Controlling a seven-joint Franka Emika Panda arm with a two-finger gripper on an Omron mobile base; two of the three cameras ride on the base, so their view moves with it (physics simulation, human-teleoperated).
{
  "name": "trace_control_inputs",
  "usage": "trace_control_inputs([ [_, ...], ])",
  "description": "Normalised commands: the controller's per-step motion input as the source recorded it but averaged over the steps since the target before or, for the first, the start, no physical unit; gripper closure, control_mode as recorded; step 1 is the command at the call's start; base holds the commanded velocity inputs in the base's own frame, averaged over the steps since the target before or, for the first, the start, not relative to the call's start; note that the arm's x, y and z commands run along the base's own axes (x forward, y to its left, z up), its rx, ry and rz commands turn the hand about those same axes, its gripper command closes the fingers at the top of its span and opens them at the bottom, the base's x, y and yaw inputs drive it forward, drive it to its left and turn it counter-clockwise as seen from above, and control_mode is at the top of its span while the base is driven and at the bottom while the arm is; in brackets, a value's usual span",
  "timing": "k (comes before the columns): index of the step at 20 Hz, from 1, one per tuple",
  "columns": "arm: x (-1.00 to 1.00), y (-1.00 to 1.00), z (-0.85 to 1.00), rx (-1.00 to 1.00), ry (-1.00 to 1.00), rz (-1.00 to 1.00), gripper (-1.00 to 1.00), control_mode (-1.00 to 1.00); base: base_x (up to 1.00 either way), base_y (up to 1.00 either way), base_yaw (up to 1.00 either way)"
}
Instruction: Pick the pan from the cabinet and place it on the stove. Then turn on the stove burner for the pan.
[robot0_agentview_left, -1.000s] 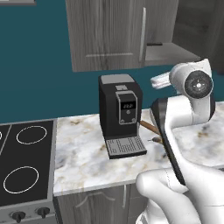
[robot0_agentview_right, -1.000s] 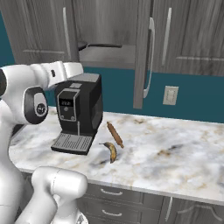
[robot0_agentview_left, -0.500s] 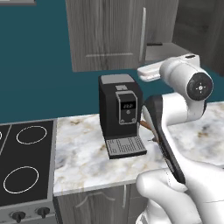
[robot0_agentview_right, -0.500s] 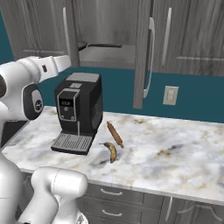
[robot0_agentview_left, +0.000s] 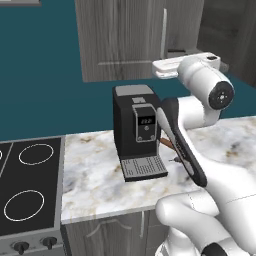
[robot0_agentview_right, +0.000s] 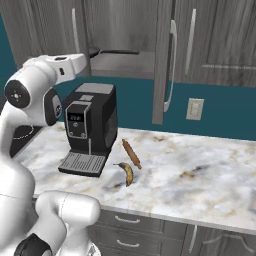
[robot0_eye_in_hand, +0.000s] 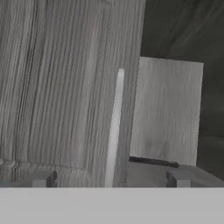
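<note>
Robot arm raised toward the open cabinet (robot0_agentview_right: 165, 60), hand (robot0_eye_in_hand: 109, 178) empty with fingers wide apart, pan (robot0_agentview_right: 116, 51) on the cabinet shelf with its black handle pointing right, coffee machine (robot0_agentview_left: 137, 131) on the marble counter (robot0_agentview_right: 200, 175), stove (robot0_agentview_left: 30, 185) at far left.

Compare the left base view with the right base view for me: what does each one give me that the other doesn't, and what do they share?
Left base view alone: the stove with its larger burner ring and front knobs.

Right base view alone: a banana, a wall outlet, and the whole rolling pin.

Both: the pan handle on the open cabinet shelf, the coffee machine, the marble counter, the cabinet's bar handle, and the arm reaching toward the cabinet.
</note>
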Motion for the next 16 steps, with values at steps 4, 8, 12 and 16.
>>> trace_control_inputs([
  [4,0.54,0.03,0.03,0.03,-0.12,0.01,-1.0,-1.0,0.0,0.0,0.0],
  [8,0.52,0.07,0.0,0.0,-0.13,0.0,-1.0,-1.0,0.0,0.0,0.0],
  [12,0.55,0.07,0.0,0.0,-0.08,0.0,-1.0,-1.0,0.0,0.0,0.0],
  [16,0.58,0.0,0.0,0.0,-0.04,0.0,-1.0,-1.0,0.0,0.0,0.0],
])
